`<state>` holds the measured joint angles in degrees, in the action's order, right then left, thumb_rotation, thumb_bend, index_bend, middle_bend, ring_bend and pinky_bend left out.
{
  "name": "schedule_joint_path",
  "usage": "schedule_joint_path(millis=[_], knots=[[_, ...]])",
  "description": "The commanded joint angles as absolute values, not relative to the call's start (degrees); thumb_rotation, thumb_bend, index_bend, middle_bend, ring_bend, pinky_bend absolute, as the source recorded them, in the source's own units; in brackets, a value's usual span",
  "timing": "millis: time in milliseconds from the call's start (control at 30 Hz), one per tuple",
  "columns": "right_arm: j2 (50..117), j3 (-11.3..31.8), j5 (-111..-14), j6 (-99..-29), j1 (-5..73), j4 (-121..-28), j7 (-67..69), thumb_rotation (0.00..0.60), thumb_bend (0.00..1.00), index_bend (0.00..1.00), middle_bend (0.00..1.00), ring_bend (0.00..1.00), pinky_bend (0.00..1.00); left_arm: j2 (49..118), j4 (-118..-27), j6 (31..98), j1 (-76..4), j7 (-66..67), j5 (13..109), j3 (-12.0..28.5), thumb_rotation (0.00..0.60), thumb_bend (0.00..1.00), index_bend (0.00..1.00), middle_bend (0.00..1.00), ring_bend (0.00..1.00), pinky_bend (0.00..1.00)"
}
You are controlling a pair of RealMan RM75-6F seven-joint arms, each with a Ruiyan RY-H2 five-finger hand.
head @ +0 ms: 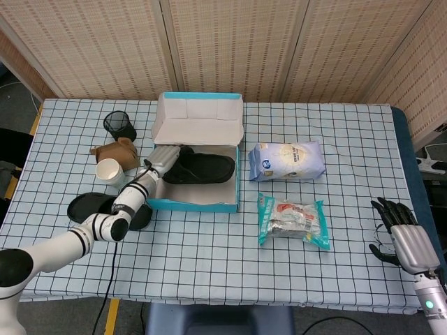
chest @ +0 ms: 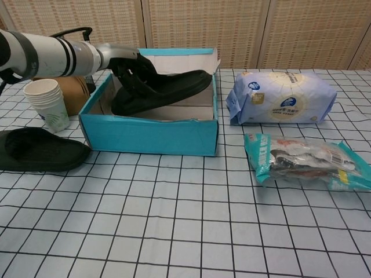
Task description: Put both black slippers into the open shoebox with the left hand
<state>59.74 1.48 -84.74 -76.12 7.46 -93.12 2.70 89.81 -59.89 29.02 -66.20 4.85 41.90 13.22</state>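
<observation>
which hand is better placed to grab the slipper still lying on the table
Left. The left hand is at the shoebox, beside the second slipper. The right hand hangs off the table's far right edge.

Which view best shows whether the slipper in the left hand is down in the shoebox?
The chest view: the slipper sits tilted, toe low in the shoebox, gripped by the left hand. The head view shows it only from above, within the box outline.
</observation>
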Motion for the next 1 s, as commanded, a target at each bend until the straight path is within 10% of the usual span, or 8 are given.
schedule_joint_path(millis=[33,333,500,667,1000], knots=[[59.7,1.4,-84.8,-76.1,7.5,-93.1,2.8,0.600,0.18,0.00,0.00,0.00,0.00,92.9,-57.3,31.7,-67.9,10.6,36.6,10.4,0.600,0.39,0.43,0.51,0.43,0.54],[59.5,1.1,-85.1,-75.7,7.6,-93.2,3.2,0.600,0.18,0.00,0.00,0.00,0.00,99.1,-52.0,35.5,-69.8,22.4,28.8,7.7,0.600,0.39,0.34,0.50,0.45,0.59],[59.4,1.1,-84.9,-75.5,7.7,-93.3,3.2,0.600,0.18,0.00,0.00,0.00,0.00,98.3,-53.8,34.0,-69.5,22.4,28.4,8.8,0.600,0.39,0.01,0.20,0.29,0.51],[59.4,1.1,-84.9,-75.7,7.6,-93.4,3.1,0.600,0.18,0.00,0.00,0.00,0.00,96.2,-57.4,33.4,-68.4,20.8,30.7,9.6,0.600,0.39,0.00,0.00,0.02,0.43],[59.2,0.7,-85.2,-75.8,7.5,-94.0,2.6,0.600,0.18,0.00,0.00,0.00,0.00,90.1,-68.0,38.8,-63.4,9.8,44.2,15.0,0.600,0.37,0.00,0.00,0.00,0.16]])
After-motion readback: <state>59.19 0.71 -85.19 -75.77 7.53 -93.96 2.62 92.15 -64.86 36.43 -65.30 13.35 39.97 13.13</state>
